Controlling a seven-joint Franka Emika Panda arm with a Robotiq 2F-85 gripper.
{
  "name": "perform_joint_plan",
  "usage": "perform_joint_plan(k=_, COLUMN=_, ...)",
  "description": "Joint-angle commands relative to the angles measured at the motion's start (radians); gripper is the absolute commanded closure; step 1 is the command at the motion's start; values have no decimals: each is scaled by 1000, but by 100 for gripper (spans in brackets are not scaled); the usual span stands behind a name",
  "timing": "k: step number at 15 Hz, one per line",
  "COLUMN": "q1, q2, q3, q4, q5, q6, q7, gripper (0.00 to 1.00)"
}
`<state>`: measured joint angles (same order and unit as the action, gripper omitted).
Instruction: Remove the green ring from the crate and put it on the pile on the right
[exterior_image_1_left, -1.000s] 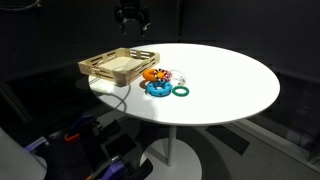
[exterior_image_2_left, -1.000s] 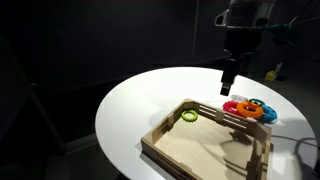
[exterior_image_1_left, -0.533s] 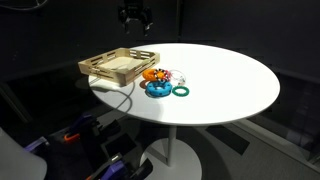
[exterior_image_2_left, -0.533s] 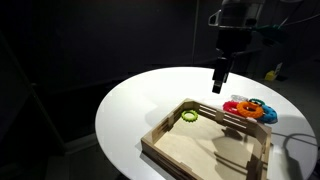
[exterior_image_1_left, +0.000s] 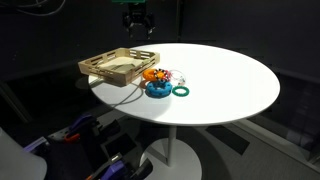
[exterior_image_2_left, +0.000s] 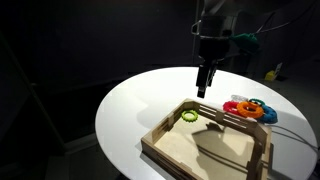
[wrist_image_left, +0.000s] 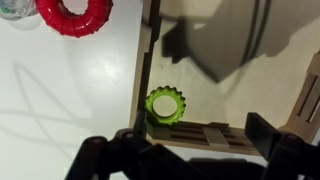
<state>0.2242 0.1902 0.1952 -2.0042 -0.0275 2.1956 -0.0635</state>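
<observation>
The green ring (wrist_image_left: 166, 104) lies flat inside the wooden crate (wrist_image_left: 146, 60), in a corner near the crate wall; it also shows in an exterior view (exterior_image_2_left: 189, 115). My gripper (exterior_image_2_left: 203, 85) hangs above the crate's far side with its fingers apart and empty; in the wrist view its fingers (wrist_image_left: 200, 150) frame the lower edge and the ring sits just left of their middle. The pile of coloured rings (exterior_image_1_left: 160, 81) lies on the white table beside the crate and shows in both exterior views (exterior_image_2_left: 247, 108).
The round white table (exterior_image_1_left: 230, 75) carries the crate (exterior_image_1_left: 118, 66) near one edge. A red ring (wrist_image_left: 75, 14) of the pile lies outside the crate wall. A cable's shadow falls over the table near the crate.
My gripper has moved sideways over the table from near the pile toward the crate's far corner, above the green ring. It stays open.
</observation>
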Motion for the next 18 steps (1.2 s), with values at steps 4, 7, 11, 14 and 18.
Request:
perform_joint_plan(k=4, q1=22, q2=102, q3=-2, q4=53, q5=-44, q6=21, q7=40, gripper=0)
perform_joint_plan(k=7, q1=20, q2=120, q3=-2, q4=46, q5=-21, q6=48, q7=59, gripper=0)
perform_joint_plan(k=11, q1=18, q2=120, q3=1, q4=27, q5=-23, q6=62, q7=60, gripper=0)
perform_joint_plan(k=14, q1=18, q2=124, q3=1, q4=26, q5=-23, q6=64, q7=62, gripper=0)
perform_joint_plan(k=18, q1=23, q2=143, q3=-1, q4=34, q5=-34, q6=70, q7=66, gripper=0)
